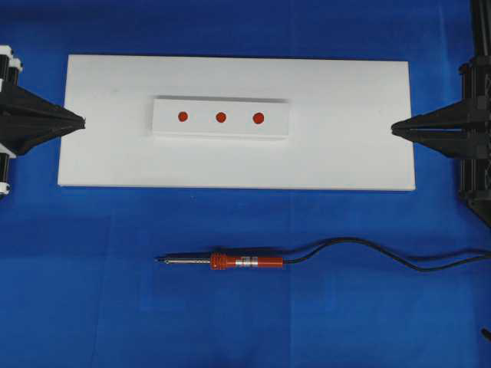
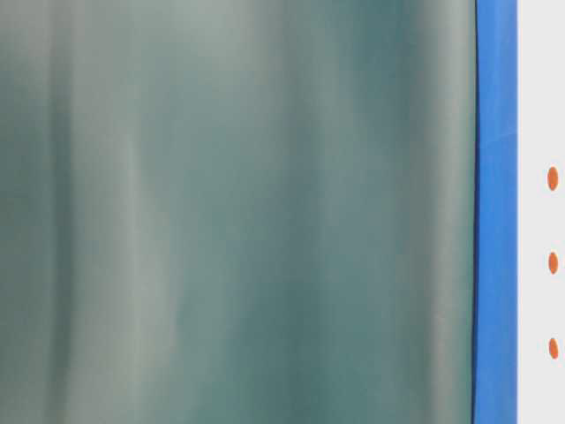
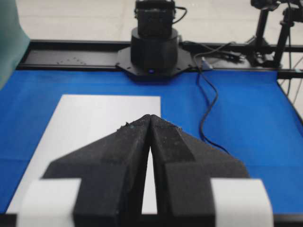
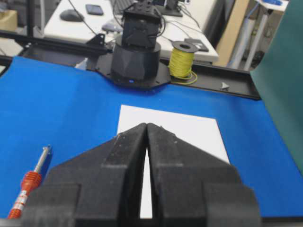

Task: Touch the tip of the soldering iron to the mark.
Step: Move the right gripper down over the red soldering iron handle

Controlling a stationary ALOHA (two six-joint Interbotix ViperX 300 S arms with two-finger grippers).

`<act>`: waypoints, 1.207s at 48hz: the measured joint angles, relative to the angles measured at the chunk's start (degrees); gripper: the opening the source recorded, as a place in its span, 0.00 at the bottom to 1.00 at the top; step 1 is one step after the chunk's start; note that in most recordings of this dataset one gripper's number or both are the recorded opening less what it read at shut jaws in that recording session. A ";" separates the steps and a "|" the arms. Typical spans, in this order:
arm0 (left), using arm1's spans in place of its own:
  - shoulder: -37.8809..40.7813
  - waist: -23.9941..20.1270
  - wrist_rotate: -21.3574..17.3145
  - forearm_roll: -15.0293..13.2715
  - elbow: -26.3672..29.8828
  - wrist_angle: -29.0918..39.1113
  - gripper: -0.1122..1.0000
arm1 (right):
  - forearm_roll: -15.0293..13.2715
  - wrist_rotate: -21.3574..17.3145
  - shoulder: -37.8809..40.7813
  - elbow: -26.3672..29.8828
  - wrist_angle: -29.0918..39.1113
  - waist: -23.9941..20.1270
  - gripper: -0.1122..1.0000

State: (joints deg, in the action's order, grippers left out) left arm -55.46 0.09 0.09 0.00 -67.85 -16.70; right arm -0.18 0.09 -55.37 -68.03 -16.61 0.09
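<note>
The soldering iron [image 1: 230,261] lies flat on the blue cloth below the white board, its red-orange handle in the middle and its dark tip [image 1: 160,259] pointing left; part of it shows in the right wrist view [image 4: 29,185]. Three red marks [image 1: 220,117] sit in a row on a small white block [image 1: 221,117]; they also show at the table-level view's right edge [image 2: 553,262]. My left gripper [image 1: 80,121] is shut and empty at the board's left edge. My right gripper [image 1: 396,128] is shut and empty at the board's right edge. Both are far from the iron.
The large white board [image 1: 345,153] lies across the cloth under the block. The iron's black cord [image 1: 368,251] snakes right to the table's edge. A blurred green sheet [image 2: 238,212] fills most of the table-level view. The opposite arm bases [image 3: 154,45] [image 4: 137,52] stand at the cloth's ends.
</note>
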 measured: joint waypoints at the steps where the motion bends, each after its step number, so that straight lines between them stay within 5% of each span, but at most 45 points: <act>1: 0.00 0.00 0.00 -0.09 0.00 0.00 0.10 | 0.00 0.00 0.00 0.00 0.00 0.00 0.10; 29: -0.26 0.53 0.44 0.00 0.00 0.00 0.10 | 0.00 -0.53 4.39 3.60 4.75 -3.69 0.07; 36: -0.35 0.53 0.44 0.09 0.00 0.00 0.10 | 0.18 -0.53 8.53 5.45 4.75 -5.63 0.26; 48: -0.35 0.53 0.44 0.00 0.00 0.00 0.10 | 2.55 -2.55 18.90 10.02 4.75 -7.82 0.89; 58: -0.35 0.53 0.44 0.09 -0.09 0.00 0.10 | 4.57 -6.77 29.97 14.50 6.15 -8.61 0.85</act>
State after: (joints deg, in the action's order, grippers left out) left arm -55.81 0.62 0.53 0.09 -67.94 -16.70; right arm 4.39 -6.68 -25.40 -53.53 -10.46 -8.53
